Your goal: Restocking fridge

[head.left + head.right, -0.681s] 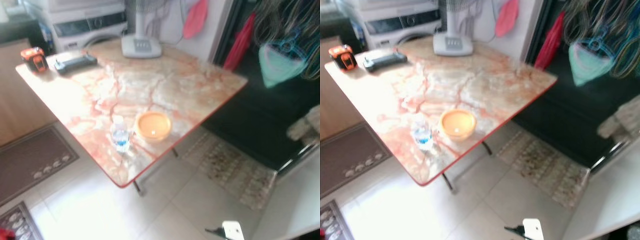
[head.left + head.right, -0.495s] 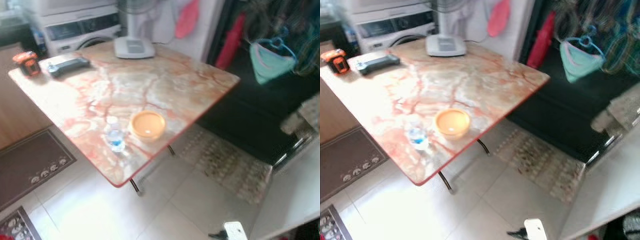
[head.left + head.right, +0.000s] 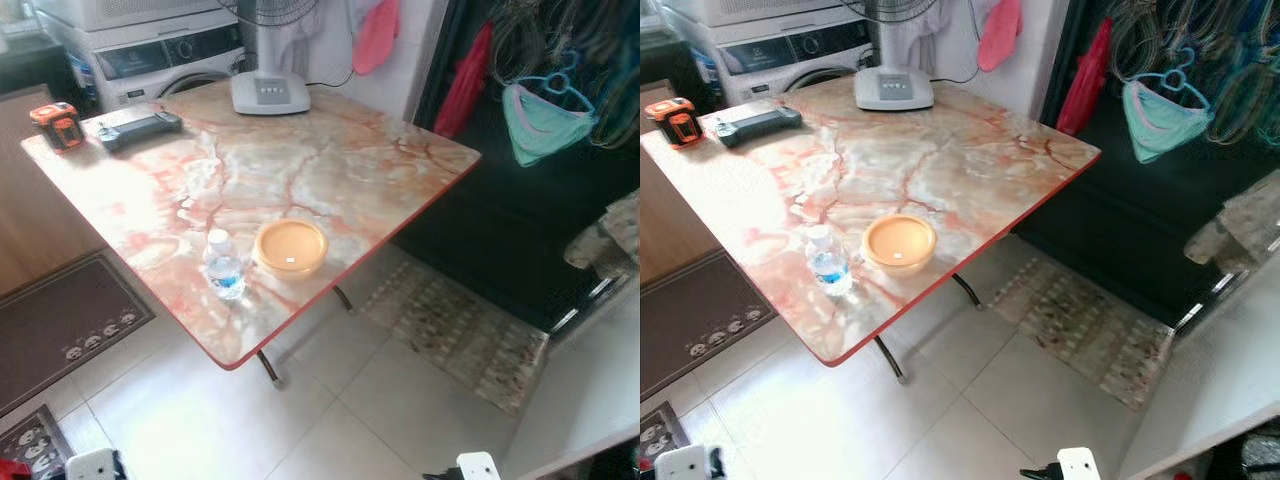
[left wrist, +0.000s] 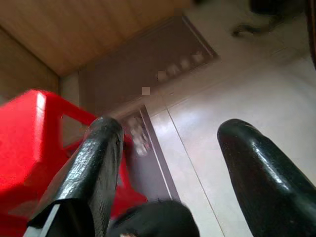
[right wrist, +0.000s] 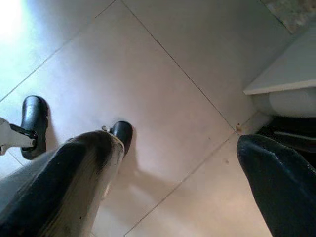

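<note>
Two containers on table (image 3: 330, 160): capped water bottle (image 3: 225, 266), orange bowl (image 3: 290, 247); both grippers' fingers spread, empty.

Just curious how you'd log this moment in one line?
stage: approaching table | bottle beside orange bowl | left gripper open | right gripper open, both empty

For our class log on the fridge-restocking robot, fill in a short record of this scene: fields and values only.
table: marbled top, red rim
bottle: upright near front edge
bowl: orange, beside the bottle
fan: base at far edge
far corner: tape measure, dark controller
left pincer: open, low over the floor
right pincer: open, low over the floor
</note>
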Tool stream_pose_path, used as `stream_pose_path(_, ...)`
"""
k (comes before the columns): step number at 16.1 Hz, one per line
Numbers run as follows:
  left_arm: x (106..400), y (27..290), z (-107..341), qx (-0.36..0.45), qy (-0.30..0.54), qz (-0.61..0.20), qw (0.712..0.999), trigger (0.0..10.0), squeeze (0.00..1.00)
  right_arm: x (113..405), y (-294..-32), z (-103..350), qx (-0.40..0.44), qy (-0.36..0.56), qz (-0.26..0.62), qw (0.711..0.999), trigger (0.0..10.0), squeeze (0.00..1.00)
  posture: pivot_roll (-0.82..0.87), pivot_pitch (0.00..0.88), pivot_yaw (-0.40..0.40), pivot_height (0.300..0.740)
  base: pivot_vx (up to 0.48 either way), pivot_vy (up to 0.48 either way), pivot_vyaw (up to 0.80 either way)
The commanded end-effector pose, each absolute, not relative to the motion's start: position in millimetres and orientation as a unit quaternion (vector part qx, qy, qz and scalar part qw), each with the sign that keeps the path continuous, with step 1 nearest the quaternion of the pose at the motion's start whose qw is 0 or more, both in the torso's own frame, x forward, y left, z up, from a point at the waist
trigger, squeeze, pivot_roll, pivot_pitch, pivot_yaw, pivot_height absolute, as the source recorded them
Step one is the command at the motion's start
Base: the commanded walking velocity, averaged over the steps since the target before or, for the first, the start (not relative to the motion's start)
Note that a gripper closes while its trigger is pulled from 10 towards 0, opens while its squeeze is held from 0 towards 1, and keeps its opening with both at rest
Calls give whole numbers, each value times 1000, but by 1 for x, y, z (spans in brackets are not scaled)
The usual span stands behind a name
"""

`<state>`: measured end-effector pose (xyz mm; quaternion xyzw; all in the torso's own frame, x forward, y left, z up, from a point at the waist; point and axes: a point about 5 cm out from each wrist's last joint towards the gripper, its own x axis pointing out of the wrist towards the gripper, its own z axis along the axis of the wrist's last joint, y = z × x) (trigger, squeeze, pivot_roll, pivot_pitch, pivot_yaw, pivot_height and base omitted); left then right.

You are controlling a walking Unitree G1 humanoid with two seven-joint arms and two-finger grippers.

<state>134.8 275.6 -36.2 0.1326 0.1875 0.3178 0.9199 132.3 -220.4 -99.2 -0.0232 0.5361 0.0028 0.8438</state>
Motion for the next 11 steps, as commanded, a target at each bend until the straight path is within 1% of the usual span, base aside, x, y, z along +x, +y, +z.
stream_pose_path(1, 136, 275, -30, 144, 163, 325, 921, 10000, 0, 130, -224, -99, -19, 538, -7, 842, 10000, 0, 189, 0, -56, 740, 0, 0, 0)
stream_pose_path(2, 145, 276, -10, 149, 100, 334, 925, 10000, 0, 129, -225, -99, -15, 539, -12, 842, 10000, 0, 198, 0, -66, 740, 0, 0, 0)
stream_pose_path(3, 154, 277, 5, 152, 60, 341, 926, 10000, 0, 128, -226, -99, -11, 538, -16, 842, 10000, 0, 209, 0, -73, 740, 0, 0, 0)
stream_pose_path(4, 169, 279, 29, 158, 3, 347, 924, 10000, 0, 128, -227, -99, -12, 539, -16, 842, 10000, 0, 222, 0, -84, 740, 0, 0, 0)
stream_pose_path(5, 176, 279, 39, 152, -21, 350, 924, 10000, 0, 128, -227, -99, -14, 539, -13, 842, 10000, 0, 222, 0, -84, 740, 0, 0, 0)
stream_pose_path(6, 192, 275, 64, 149, -73, 337, 927, 10000, 0, 128, -228, -99, -13, 539, -15, 842, 10000, 0, 220, 0, -86, 740, 0, 0, 0)
stream_pose_path(7, 200, 270, 78, 155, -101, 320, 929, 10000, 0, 128, -229, -99, -13, 538, -16, 842, 10000, 0, 216, 0, -87, 740, 0, 0, 0)
stream_pose_path(8, 209, 262, 92, 156, -130, 292, 935, 10000, 0, 128, -230, -99, -11, 537, -19, 843, 10000, 0, 213, 0, -91, 740, 0, 0, 0)
stream_pose_path(9, 226, 244, 118, 146, -172, 231, 946, 10000, 0, 128, -231, -98, -8, 535, -24, 844, 10000, 0, 218, 0, -98, 740, 0, 0, 0)
stream_pose_path(10, 235, 233, 134, 136, -195, 201, 950, 10000, 0, 129, -231, -98, -9, 534, -25, 845, 10000, 0, 219, 0, -104, 740, 0, 0, 0)
stream_pose_path(11, 245, 215, 154, 125, -217, 149, 957, 10000, 0, 130, -232, -97, -10, 533, -25, 845, 10000, 0, 218, 0, -103, 740, 0, 0, 0)
